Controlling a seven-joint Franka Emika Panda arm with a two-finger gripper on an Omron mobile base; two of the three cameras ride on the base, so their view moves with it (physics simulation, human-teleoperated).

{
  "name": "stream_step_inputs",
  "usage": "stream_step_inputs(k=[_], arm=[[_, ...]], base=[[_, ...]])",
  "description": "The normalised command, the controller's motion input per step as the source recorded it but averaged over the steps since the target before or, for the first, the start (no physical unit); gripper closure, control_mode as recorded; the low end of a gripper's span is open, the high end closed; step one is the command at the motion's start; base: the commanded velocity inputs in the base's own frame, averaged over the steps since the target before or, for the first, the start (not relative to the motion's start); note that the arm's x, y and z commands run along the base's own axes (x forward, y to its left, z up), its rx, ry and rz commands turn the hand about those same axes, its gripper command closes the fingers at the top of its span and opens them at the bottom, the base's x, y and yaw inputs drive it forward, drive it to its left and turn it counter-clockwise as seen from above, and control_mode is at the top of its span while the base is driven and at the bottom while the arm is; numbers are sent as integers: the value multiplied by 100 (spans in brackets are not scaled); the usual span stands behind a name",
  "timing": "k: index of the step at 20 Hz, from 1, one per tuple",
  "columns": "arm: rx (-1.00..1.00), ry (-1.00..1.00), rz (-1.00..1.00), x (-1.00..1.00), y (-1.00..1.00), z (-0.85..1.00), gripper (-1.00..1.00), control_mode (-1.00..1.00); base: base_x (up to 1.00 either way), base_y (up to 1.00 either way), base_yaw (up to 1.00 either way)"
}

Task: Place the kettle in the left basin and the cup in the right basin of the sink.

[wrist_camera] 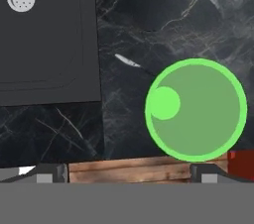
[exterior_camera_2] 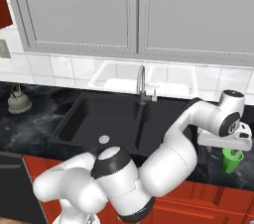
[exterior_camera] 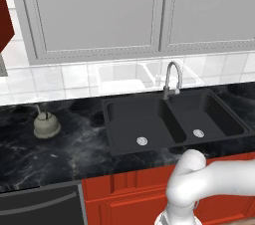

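The green cup [exterior_camera_2: 231, 160] stands upright on the black marble counter to the right of the sink [exterior_camera: 107, 107]. My gripper [exterior_camera_2: 229, 148] hangs just above it, pointing down, open and holding nothing. In the hand view I look straight into the cup [wrist_camera: 196, 110]; it lies off-centre, closer to the right fingertip [wrist_camera: 208, 172] than to the midpoint of the gripper [wrist_camera: 129, 173]. The narrow right basin [wrist_camera: 44, 49] and its silver drain are beside the cup. The beige kettle [exterior_camera: 46, 124] sits on the counter left of the wide left basin [exterior_camera: 124, 119].
A chrome gooseneck faucet [exterior_camera: 172, 79] rises behind the divider between the basins. Grey wall cabinets [exterior_camera: 99, 10] hang above the tiled backsplash. The cup stands close to the counter's front edge, above red base cabinets [exterior_camera: 129, 189]. A dark appliance [exterior_camera: 40, 206] sits at the lower left.
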Motion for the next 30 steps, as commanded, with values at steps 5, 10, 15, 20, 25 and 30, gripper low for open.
stream_step_inputs(k=[5, 10, 15, 20, 25, 30], arm=[[0, 0, 0, 15, 0, -16, -100, -100], [0, -1, 0, 17, -2, -14, -100, -100], [0, 0, 0, 18, -18, -10, -100, -100], [0, 0, 1, 15, -23, -5, -100, -100], [0, -1, 3, 10, -16, -6, -100, -100], [0, -3, 5, 1, 0, -12, -100, -100]], base=[[0, 0, 0], [0, 0, 0], [0, 0, 0], [0, 0, 0], [0, 0, 0], [0, 0, 0]])
